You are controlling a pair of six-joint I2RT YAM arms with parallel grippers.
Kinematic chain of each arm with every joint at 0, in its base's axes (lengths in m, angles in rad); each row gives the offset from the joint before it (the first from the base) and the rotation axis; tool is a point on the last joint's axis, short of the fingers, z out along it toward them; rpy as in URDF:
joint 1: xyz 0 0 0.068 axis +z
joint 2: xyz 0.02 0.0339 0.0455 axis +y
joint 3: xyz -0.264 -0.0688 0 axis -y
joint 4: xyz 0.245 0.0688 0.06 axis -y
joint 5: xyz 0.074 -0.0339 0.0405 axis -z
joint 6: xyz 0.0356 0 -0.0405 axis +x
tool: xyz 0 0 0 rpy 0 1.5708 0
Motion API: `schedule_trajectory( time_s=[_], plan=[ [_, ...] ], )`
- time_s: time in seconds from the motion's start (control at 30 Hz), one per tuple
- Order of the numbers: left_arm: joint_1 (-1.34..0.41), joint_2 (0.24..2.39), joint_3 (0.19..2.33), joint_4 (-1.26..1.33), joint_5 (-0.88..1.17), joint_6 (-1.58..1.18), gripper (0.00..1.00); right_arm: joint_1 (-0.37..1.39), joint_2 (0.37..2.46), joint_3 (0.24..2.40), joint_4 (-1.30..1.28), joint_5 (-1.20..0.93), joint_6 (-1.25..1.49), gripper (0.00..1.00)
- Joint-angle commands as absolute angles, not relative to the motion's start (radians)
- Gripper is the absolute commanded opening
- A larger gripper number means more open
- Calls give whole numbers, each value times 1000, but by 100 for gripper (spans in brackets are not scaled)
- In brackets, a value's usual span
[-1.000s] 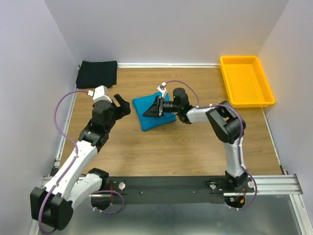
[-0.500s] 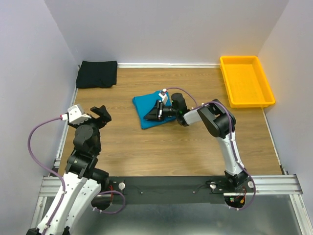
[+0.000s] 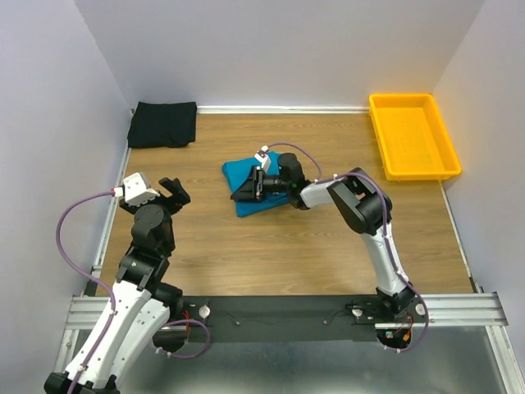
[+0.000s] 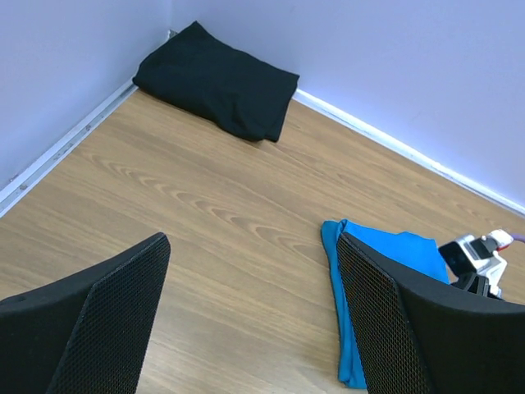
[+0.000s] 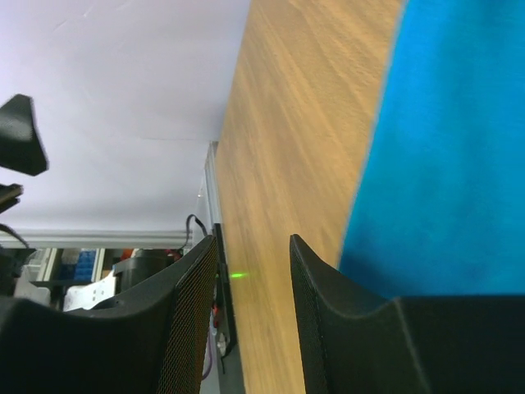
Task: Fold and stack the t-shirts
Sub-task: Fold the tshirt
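Wooden table [image 3: 271, 246] carries one teal t-shirt [image 3: 235, 175], one black t-shirt [image 3: 162, 123], one yellow tray [image 3: 413, 139].

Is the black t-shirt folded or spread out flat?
Folded: the black t-shirt lies as a compact, thick rectangle with layered edges, no sleeves showing.

Top view looks down from behind; right wrist view sits low, left higher — both sharing teal shirt [image 3: 239, 176] (right closest).
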State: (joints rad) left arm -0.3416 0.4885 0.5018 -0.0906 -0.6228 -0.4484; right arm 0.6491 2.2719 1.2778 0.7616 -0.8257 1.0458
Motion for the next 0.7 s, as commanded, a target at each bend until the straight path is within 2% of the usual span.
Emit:
schedule_trajectory(
  time_s=[0.0, 0.17, 0.23, 0.27, 0.3, 0.37, 0.53, 0.67],
  plan=[
    [-336, 509, 500, -48, -595, -430, 91, 652, 2362, 1296, 741, -841, 1040, 48],
    [-336, 589, 520, -46, -491, -413, 90, 658, 2329, 1292, 723, -859, 1013, 48],
    [-337, 621, 523, -40, -422, -420, 90, 658, 2252, 1314, 596, -845, 941, 48],
    [-337, 629, 525, -34, -399, -431, 90, 658, 2228, 1369, 518, -812, 819, 49],
    [-337, 652, 535, -34, -372, -467, 90, 658, 2197, 1405, 318, -786, 745, 50],
    [-337, 672, 546, -35, -345, -508, 90, 655, 2119, 1478, 125, -679, 576, 54],
    [-336, 773, 606, -52, -311, -557, 90, 655, 2033, 1551, -133, -529, 362, 59],
    [-330, 893, 699, -184, -298, -641, 90, 693, 1990, 1539, -267, -402, 231, 63]
  ],
)
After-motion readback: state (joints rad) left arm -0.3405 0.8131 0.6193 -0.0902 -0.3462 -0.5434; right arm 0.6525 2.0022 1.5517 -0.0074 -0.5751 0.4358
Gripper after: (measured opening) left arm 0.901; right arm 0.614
